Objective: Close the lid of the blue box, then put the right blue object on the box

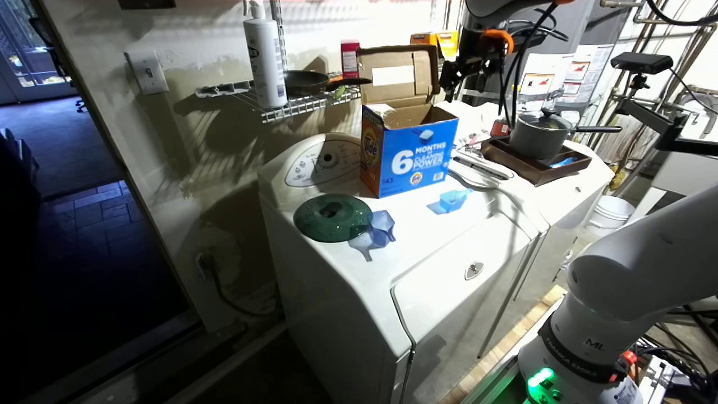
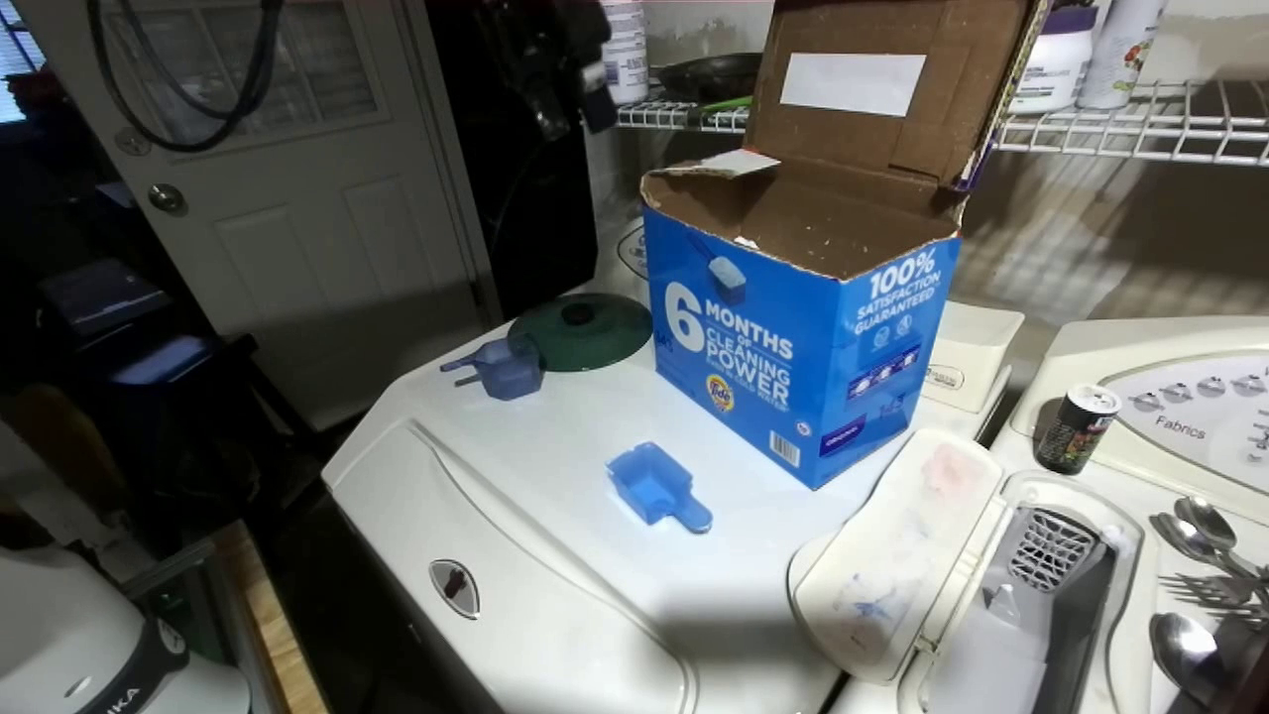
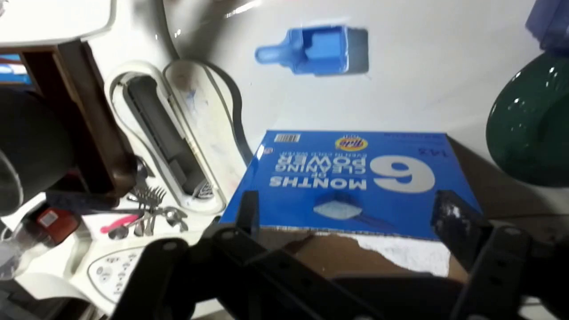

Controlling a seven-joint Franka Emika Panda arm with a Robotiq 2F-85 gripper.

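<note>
Rising from the back of the open blue box (image 1: pixel 415 160), the lid (image 1: pixel 418 76) stands in an exterior view with the pale-blue scoop (image 1: pixel 453 200) rightward of it, on the washer (image 1: pixel 418 238) before the box. To the lid's right hangs the gripper (image 3: pixel 347 211), its fingers (image 3: pixel 458 222) spread and empty, seemingly forward of it; closing probably means reaching behind.
</note>
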